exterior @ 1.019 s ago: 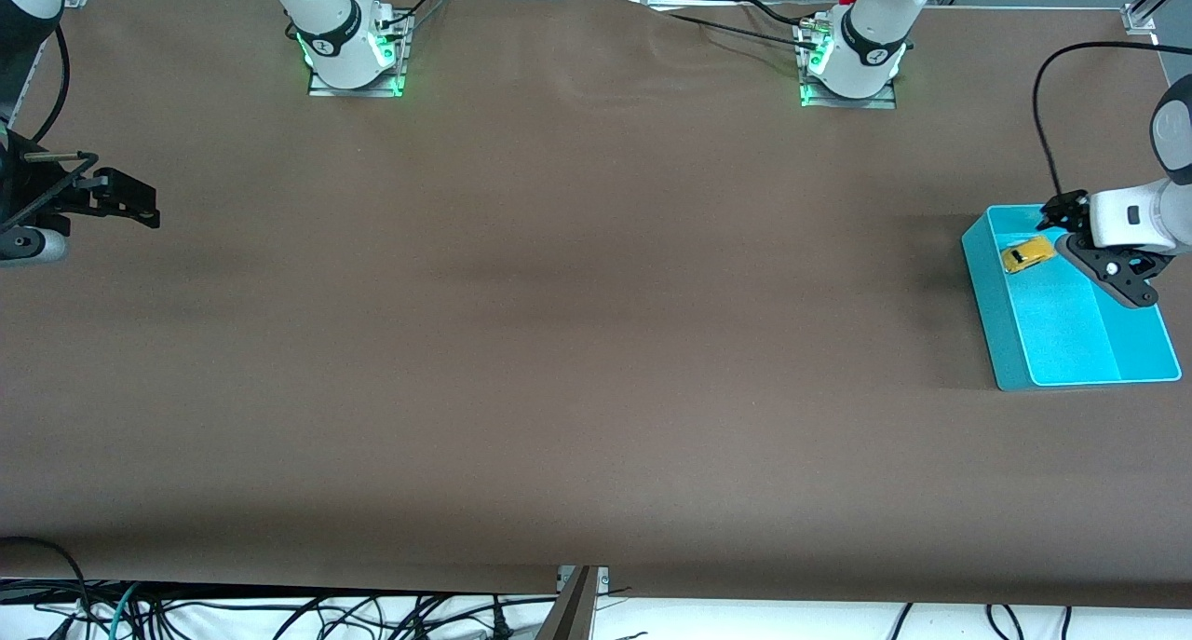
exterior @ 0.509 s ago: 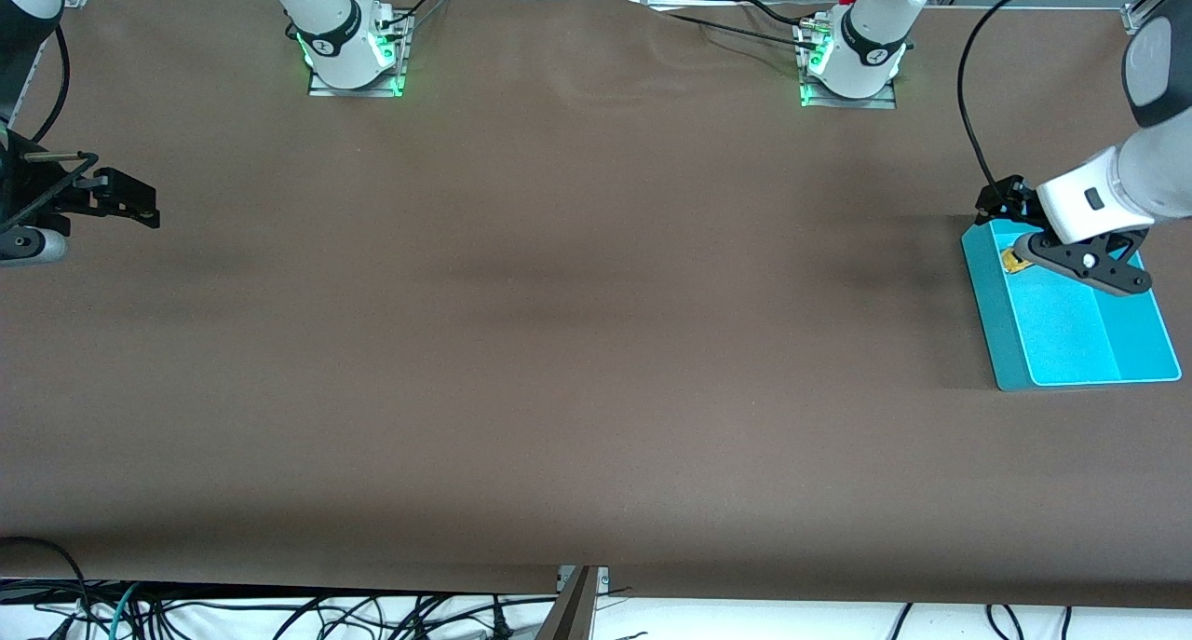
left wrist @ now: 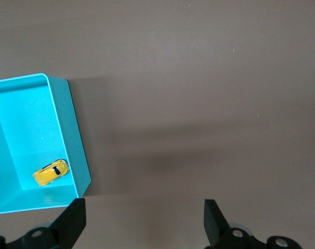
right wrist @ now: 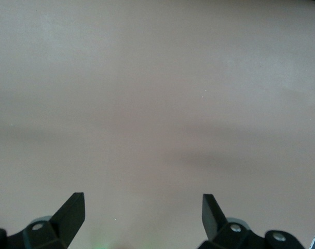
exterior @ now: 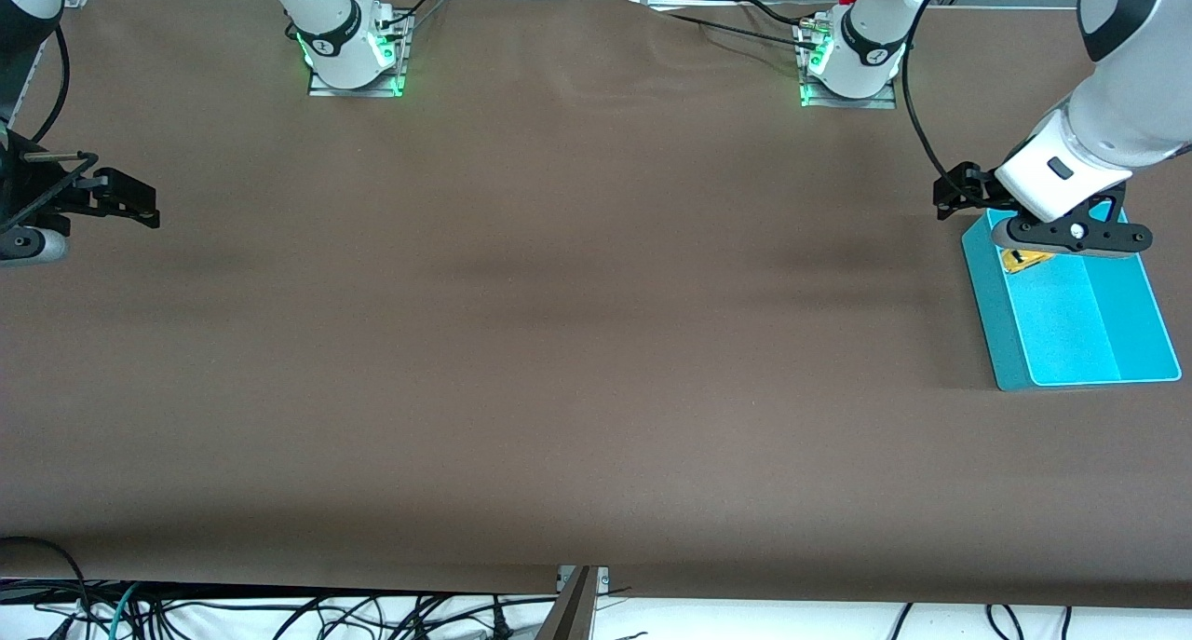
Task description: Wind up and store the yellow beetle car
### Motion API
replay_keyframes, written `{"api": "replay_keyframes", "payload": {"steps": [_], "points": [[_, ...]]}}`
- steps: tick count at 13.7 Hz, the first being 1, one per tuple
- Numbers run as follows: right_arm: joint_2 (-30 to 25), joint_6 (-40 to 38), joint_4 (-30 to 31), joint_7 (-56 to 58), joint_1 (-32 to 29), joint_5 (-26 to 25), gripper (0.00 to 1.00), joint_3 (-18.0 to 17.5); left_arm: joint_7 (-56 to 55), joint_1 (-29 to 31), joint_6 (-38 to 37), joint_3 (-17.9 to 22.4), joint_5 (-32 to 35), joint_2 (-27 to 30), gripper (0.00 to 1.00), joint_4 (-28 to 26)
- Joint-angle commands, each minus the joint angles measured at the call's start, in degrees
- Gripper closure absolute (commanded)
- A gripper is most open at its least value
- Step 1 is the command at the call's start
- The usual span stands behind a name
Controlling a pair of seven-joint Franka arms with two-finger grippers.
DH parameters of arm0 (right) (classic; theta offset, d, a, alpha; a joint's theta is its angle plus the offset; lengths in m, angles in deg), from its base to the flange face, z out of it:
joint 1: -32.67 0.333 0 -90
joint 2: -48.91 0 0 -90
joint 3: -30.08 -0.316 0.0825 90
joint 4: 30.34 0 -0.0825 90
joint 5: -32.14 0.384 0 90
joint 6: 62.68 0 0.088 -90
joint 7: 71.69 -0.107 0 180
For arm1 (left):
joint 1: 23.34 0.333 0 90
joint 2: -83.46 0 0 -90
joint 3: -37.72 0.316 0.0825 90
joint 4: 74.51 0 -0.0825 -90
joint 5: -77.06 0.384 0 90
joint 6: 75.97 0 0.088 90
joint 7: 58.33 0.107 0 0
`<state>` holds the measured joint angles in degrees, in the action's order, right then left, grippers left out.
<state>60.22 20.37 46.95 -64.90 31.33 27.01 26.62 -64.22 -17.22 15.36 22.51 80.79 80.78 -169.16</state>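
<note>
Table [exterior: 559,342]: brown cloth, broad; both arm bases along its upper edge in the front view. Risk: slight ripples near the bases, too far from the bin to matter.
Bin [exterior: 1010,360]: teal, open-topped; at the left arm's end of the table. Risk: a low pass by the gripper could clip the rim and shove the bin, since nothing visibly pins it down.
Left gripper [exterior: 1071,238]: over the bin's end nearest the bases, fingers [left wrist: 74,220] spread wide, nothing between them. Risk: any sideways swing at this height would clear the bin wall; a reach back down could knock the car instead of leaving it stored.
Right gripper [exterior: 126,202]: waiting at the right arm's end of the table, over bare cloth, jaws apart and empty. Risk: none apparent while idle.
Yellow beetle car [left wrist: 51,173]: inside the bin, in the corner just beside the wall, lying at a slant; mostly hidden under the gripper in the front view. Risk: if wound, could roll along the floor and bump the wall; escape unlikely given the wall height. Storage judged done.
</note>
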Motion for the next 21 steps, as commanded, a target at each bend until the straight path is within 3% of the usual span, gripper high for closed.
{"api": "replay_keyframes", "payload": {"steps": [1, 2, 4, 8, 13, 21], "points": [[-0.9, -0.2, 0.7, -0.8, 0.1, -0.4, 0.0, -0.2, -3.5, -2.2, 0.4, 1.0, -1.0, -0.5, 0.0, 1.4], [-0.9, -0.2, 0.7, -0.8, 0.0, -0.3, 0.0, -0.1, -3.9, -3.0, 0.1, 1.6, -0.8, -0.7, 0.0, 2.4], [-0.9, -0.2, 0.7, -0.8, 0.1, -0.4, 0.0, -0.2, -3.8, -7.9, -1.2, 7.0, -0.7, -1.2, 0.0, 3.3], [-0.9, -0.2, 0.7, -0.7, 0.0, -0.3, 0.0, -0.1, -5.4, -7.3, -2.3, 6.2, -0.7, -1.3, 0.0, 3.5], [-0.9, -0.2, 0.7, -0.8, 0.0, -0.3, 0.0, -0.1, 4.0, -2.9, -1.7, 5.1, -1.1, -1.4, 0.0, 4.4], [-0.9, -0.2, 0.7, -0.8, 0.0, -0.3, 0.0, -0.1, 4.6, -2.5, -2.2, 5.1, -1.3, -2.0, 0.0, 6.1]]}}
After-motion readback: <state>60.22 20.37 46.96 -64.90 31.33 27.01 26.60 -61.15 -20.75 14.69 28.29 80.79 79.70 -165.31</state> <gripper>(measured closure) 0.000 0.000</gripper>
